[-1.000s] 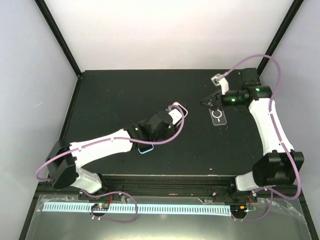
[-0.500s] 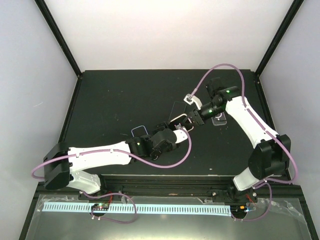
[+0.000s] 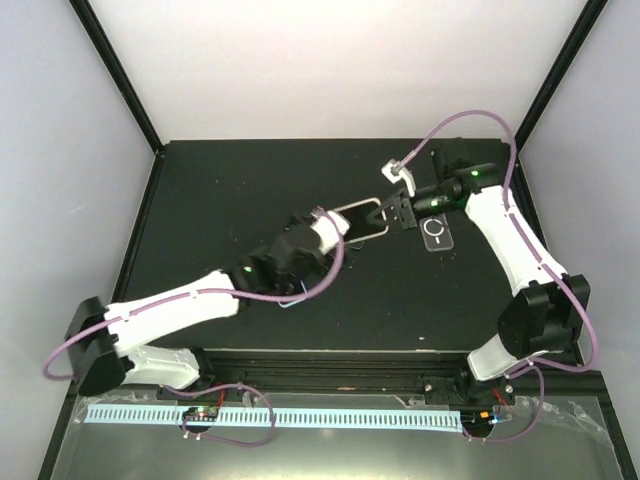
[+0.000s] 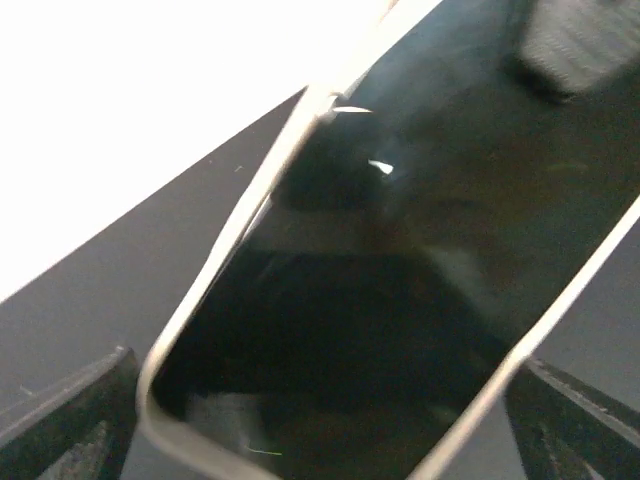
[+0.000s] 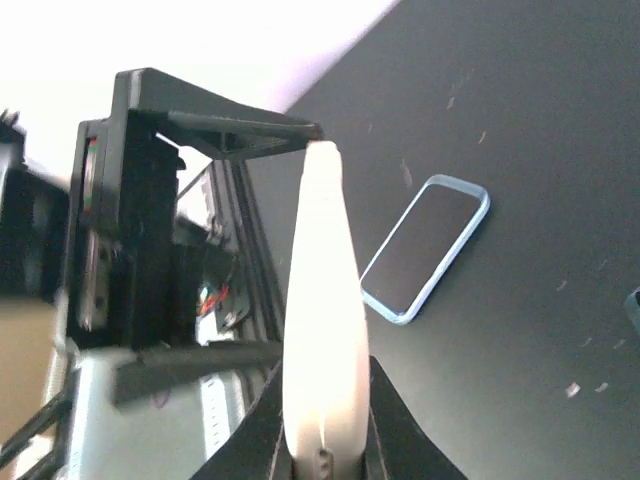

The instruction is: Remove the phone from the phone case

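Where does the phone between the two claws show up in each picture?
Top external: phone at mid-table, between left claw and right claw.
Left wrist: phone fills the picture, screen facing the camera.
Right wrist: phone edge-on, a pale upright strip at centre.
Shared landmark: the black table, seen behind it in all three.

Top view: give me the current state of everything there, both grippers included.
Pale-rimmed dark-screen phone: off the table, held at one end.
Left gripper: open wide around one end of the phone.
Right gripper: shut on its other end.
Clear case with ring mark: flat on the table, untouched.
Light-blue-rimmed case: flat on the table, untouched.
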